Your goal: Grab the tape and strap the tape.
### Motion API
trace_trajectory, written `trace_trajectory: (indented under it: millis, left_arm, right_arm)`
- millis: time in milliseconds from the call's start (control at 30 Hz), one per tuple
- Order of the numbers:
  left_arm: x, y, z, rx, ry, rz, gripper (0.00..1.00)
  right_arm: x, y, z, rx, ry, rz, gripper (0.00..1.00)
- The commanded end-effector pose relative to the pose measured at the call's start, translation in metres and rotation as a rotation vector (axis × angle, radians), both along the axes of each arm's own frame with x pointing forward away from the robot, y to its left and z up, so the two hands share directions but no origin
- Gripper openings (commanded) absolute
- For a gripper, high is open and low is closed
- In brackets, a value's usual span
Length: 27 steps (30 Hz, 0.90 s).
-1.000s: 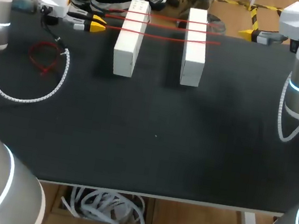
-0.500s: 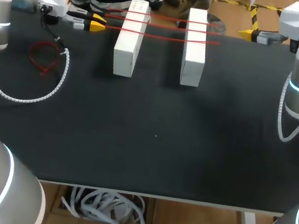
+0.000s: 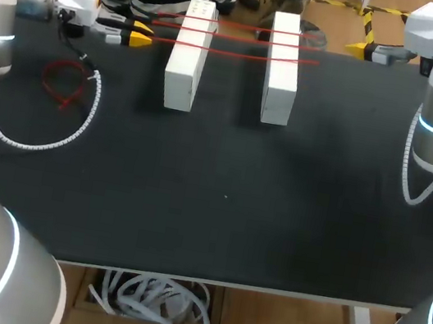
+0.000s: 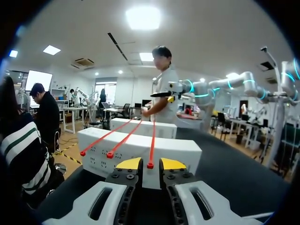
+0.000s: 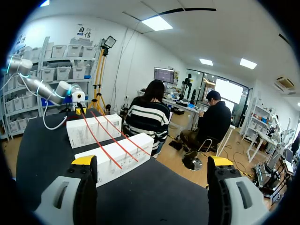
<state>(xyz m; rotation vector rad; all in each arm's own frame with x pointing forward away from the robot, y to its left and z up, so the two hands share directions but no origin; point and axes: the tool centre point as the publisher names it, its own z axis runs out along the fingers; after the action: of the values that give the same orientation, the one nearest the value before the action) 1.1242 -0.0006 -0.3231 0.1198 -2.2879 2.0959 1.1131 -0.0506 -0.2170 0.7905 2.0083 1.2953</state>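
black tabletop [image 3: 216,212], two long white boxes standing side by side toward the far edge: left box [image 3: 185,61], right box [image 3: 281,73], apart with a gap between. three red tapes [image 3: 245,38] run taut across the tops of both boxes, roughly parallel.

left gripper [image 3: 142,33] sits just beside the left box's outer side, level with the nearest tape [image 3: 243,52]. left wrist view: its fingers [image 4: 129,164] are drawn close together but still part open, with the end of that tape [image 4: 152,140] between the yellow tips, not yet pinched; the other two tape ends stick out past the box's outer side.

right gripper [image 3: 366,51] is at the far right edge of the table, well apart from the right box. right wrist view: fingers [image 5: 84,161] spread wide, nothing between them.

loose red tape bundle [image 3: 64,80] lies on the table near the left arm, with a coiled white cable [image 3: 38,136] curving around it.
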Motion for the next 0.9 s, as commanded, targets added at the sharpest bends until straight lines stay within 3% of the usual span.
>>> trace_trajectory:
  millis: [33,267,400,567,900]
  left_arm:
    - [0.0030,0.0006,-0.0030,-0.008,0.001,-0.007,0.18]
    - [0.0036,-0.0008,-0.0016,-0.012,-0.003,-0.010,0.16]
    - [0.0023,-0.0027,-0.0017,-0.014,-0.001,-0.013,0.05]
    - [0.0008,-0.0035,-0.0017,-0.015,0.001,-0.013,0.00]
    - [-0.0032,-0.0052,0.0065,-0.010,-0.012,-0.027,0.00]
  right_arm:
    - [0.0003,0.0000,-0.0001,0.000,0.000,0.000,1.00]
    - [0.0003,0.0000,-0.0001,0.000,0.000,0.000,1.00]
    - [0.0003,0.0000,-0.0001,0.000,0.000,0.000,1.00]
    - [0.0003,0.0000,-0.0001,0.000,0.000,0.000,1.00]
    - [0.0003,0.0000,-0.0001,0.000,0.000,0.000,1.00]
